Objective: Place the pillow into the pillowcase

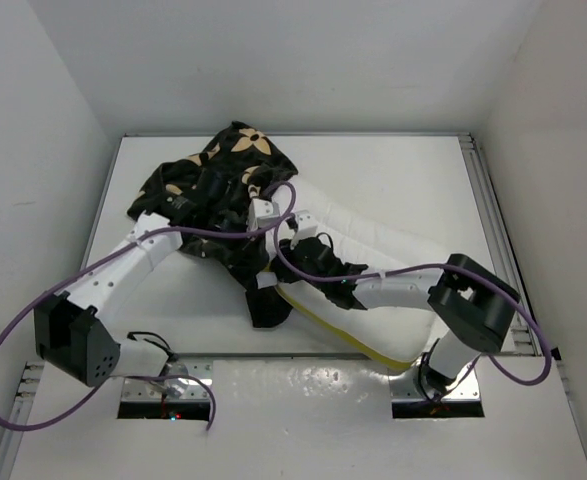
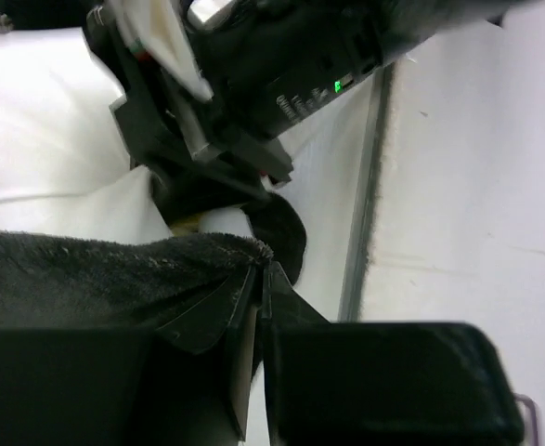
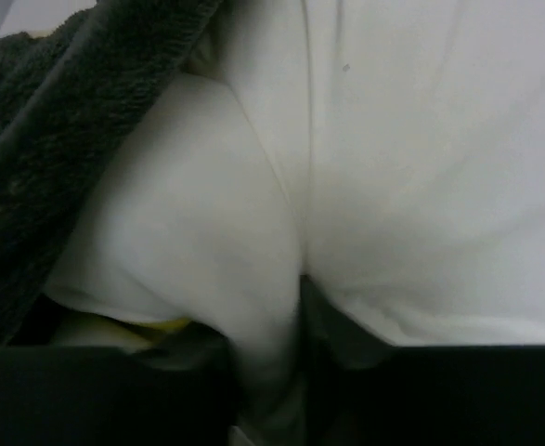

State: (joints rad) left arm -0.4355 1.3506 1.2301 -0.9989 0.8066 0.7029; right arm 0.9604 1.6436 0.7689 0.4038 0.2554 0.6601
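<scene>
The black pillowcase (image 1: 228, 165) with tan flowers lies bunched at the back left, and a dark fold of it hangs down toward the front. The white pillow (image 1: 385, 332) with yellow trim lies diagonally at centre right, its upper end at the case. My left gripper (image 1: 261, 222) is shut on the pillowcase edge (image 2: 86, 269), with its tips (image 2: 263, 269) pinching the black fabric. My right gripper (image 1: 295, 248) is shut on a fold of the pillow (image 3: 421, 167), with its tips (image 3: 302, 288) buried in the white cloth. The pillowcase edge (image 3: 31, 167) drapes over the pillow's left side.
White walls enclose the table on three sides. A metal rail (image 1: 488, 220) runs along the right edge and another, along the front edge, shows in the left wrist view (image 2: 369, 186). Purple cables (image 1: 223, 232) loop over both arms. The right gripper body (image 2: 253, 84) sits close ahead of my left fingers.
</scene>
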